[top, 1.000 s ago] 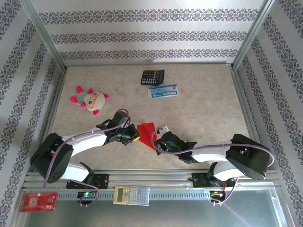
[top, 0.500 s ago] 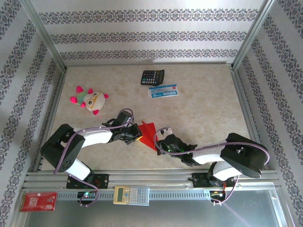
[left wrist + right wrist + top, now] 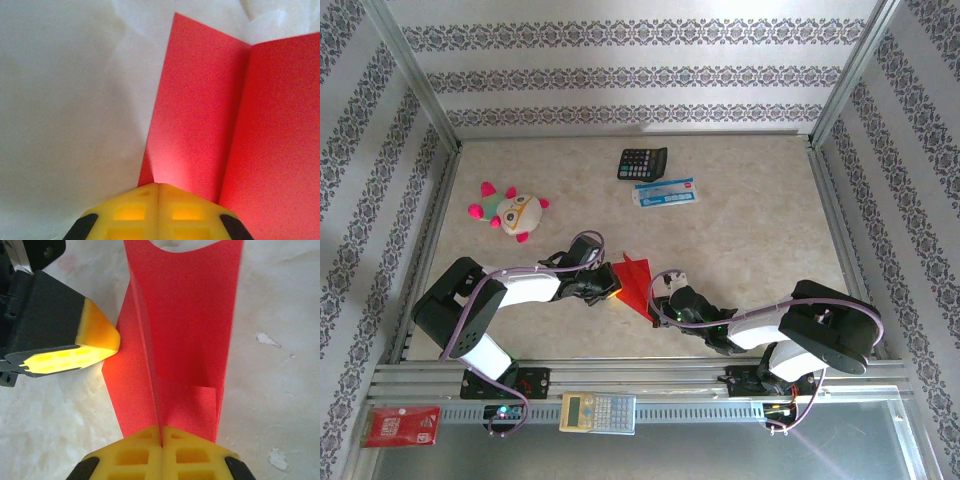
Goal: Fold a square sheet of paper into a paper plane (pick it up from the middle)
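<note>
Both arms have drawn in, nudging the paper (image 3: 636, 283) slightly right; left fingers (image 3: 158, 192) are closed on its edge, right fingers (image 3: 161, 437) closed on its raised centre fold.

From my console, the square sheet of paper (image 3: 635, 283) reads plain bright red. The left hand (image 3: 158, 189) and right hand (image 3: 161, 432) are yellow-tipped on black. The bench (image 3: 750, 230) is beige and marbled, the walls (image 3: 640, 75) white with dark floral stripes, and the calculator (image 3: 642, 162) black.
</note>
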